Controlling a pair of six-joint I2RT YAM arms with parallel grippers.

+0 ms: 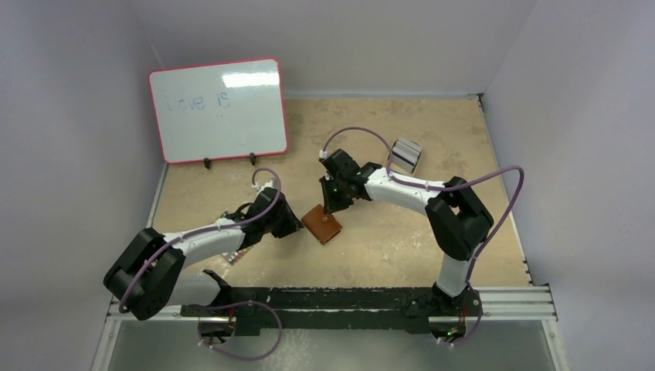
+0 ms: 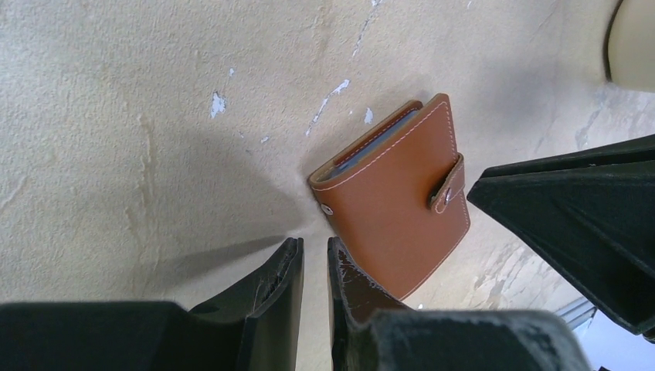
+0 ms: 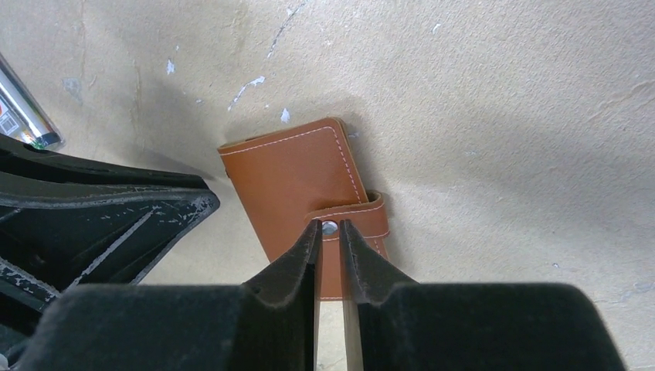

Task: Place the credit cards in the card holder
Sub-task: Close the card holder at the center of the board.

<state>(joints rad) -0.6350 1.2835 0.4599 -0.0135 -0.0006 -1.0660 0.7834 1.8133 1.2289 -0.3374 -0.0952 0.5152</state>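
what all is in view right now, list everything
card holder: one, brown, closed and snapped, table centre
credit cards: count unclear, colourful, partly hidden under left arm
tin: one, silver-grey, back right of centre
whiteboard: one, white with red frame, propped back left
table: one, tan, speckled
left arm, right arm: white and black, purple cables
left hand: black, narrow empty gap, beside card holder
right hand: black, fingertips at the card holder's strap snap, grip unclear

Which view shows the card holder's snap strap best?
Left wrist: the card holder lies closed, strap fully visible. Right wrist: the right pincer covers part of it. Top view: too small to tell.
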